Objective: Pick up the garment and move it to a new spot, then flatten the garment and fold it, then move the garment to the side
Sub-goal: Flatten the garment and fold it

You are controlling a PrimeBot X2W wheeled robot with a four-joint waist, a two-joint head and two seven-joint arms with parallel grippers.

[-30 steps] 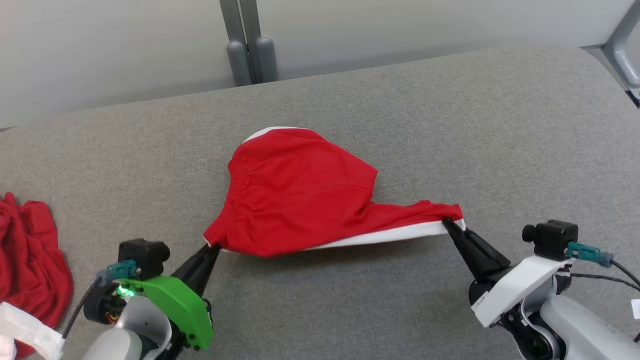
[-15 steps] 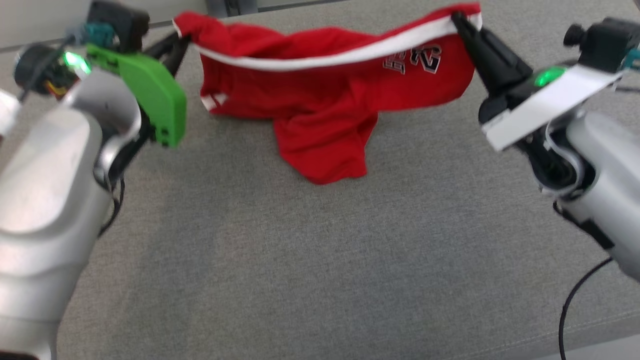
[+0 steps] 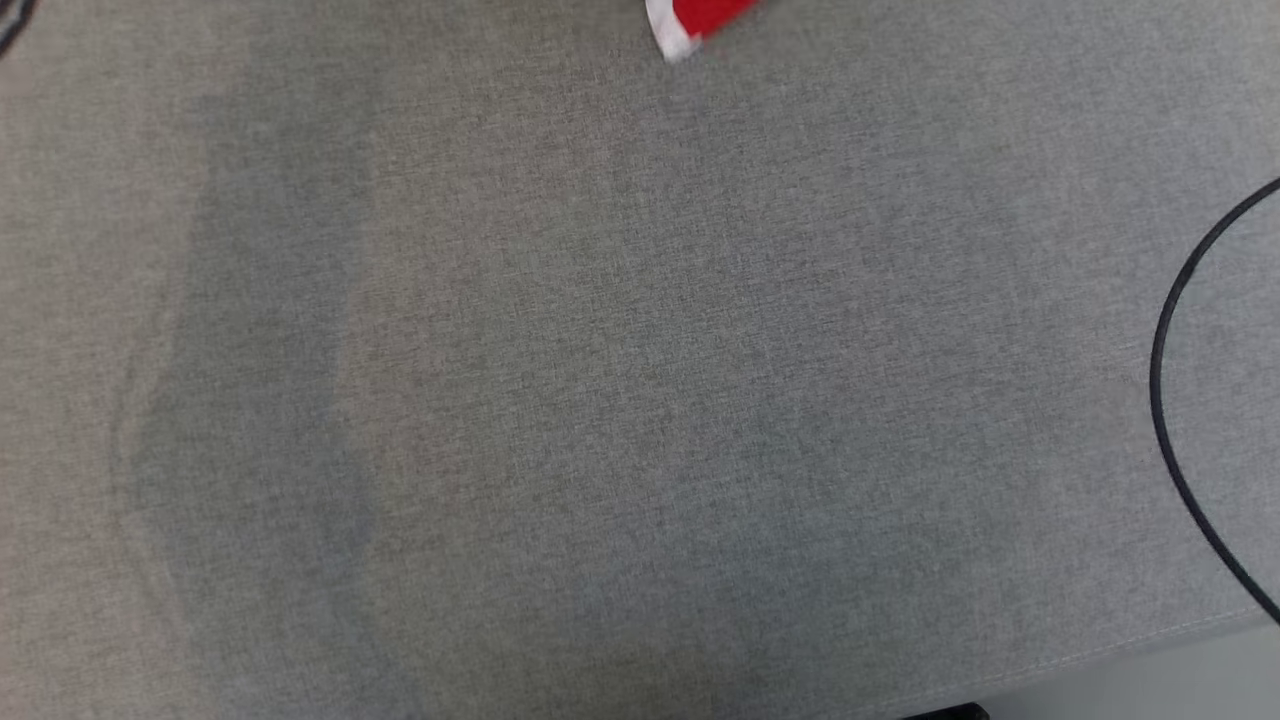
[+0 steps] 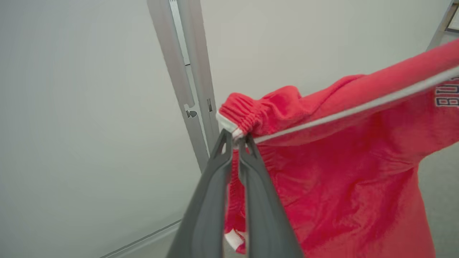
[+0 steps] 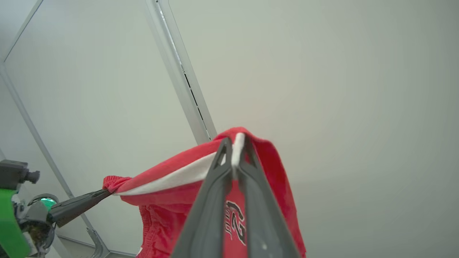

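Up close in the left wrist view, the left gripper (image 4: 235, 138) has its two dark fingers pinched together on the gathered waistband corner of the red garment (image 4: 340, 179), with white trim poking out between the tips at twelve o'clock. Over in the right wrist view, the right gripper (image 5: 233, 145) is clamped just as tight on the white-edged hem. Cloth drapes over both tips, a black-and-white number print (image 5: 235, 220) hangs below, and at eight o'clock the other arm's fingertips hold the far corner. That view gives the full span between the two grips, while the left one catches block lettering (image 4: 446, 96) at three o'clock. The head view looks down on the grey upholstered surface (image 3: 600, 420), with a red-and-white scrap of the garment at twelve o'clock and a black cable (image 3: 1163, 400) curving at three o'clock. The count: one garment, two grippers, one cable. The garment hangs in the air, stretched between the two pincers. Behind it stand two grey metal posts (image 4: 186, 71) and a pale wall (image 4: 71, 107).
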